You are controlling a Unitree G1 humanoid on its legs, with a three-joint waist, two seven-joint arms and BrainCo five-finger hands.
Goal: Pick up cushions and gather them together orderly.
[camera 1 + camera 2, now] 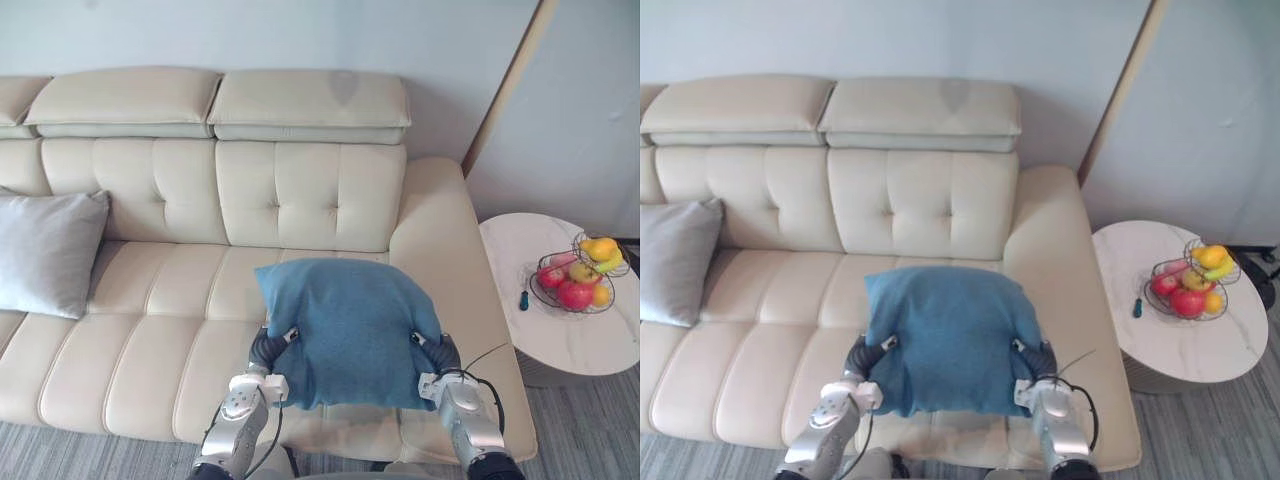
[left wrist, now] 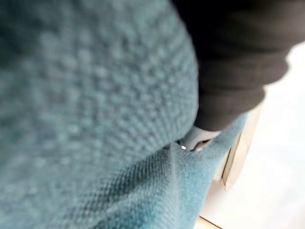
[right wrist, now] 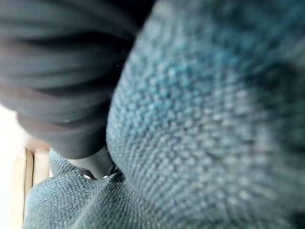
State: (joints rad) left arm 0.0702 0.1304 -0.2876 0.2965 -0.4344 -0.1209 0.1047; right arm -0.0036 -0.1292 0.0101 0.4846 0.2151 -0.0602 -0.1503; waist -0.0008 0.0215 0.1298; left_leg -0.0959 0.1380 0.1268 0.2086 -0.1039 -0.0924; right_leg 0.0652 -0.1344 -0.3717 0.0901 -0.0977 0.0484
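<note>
Cushions two, blue [image 1: 345,330] between left hand [image 1: 268,346], right hand [image 1: 440,352], finger state untellable, grey [image 1: 45,250] apart

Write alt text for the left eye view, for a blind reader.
A blue cushion sits between the robot's left hand and right hand, over the seat of a cream sofa. A grey cushion leans at its left end; a fruit basket stands on a round side table.

silver-grey arms [image 1: 232,425], dark ribbed covers [image 1: 443,352] over the hands [image 1: 266,346].
</note>
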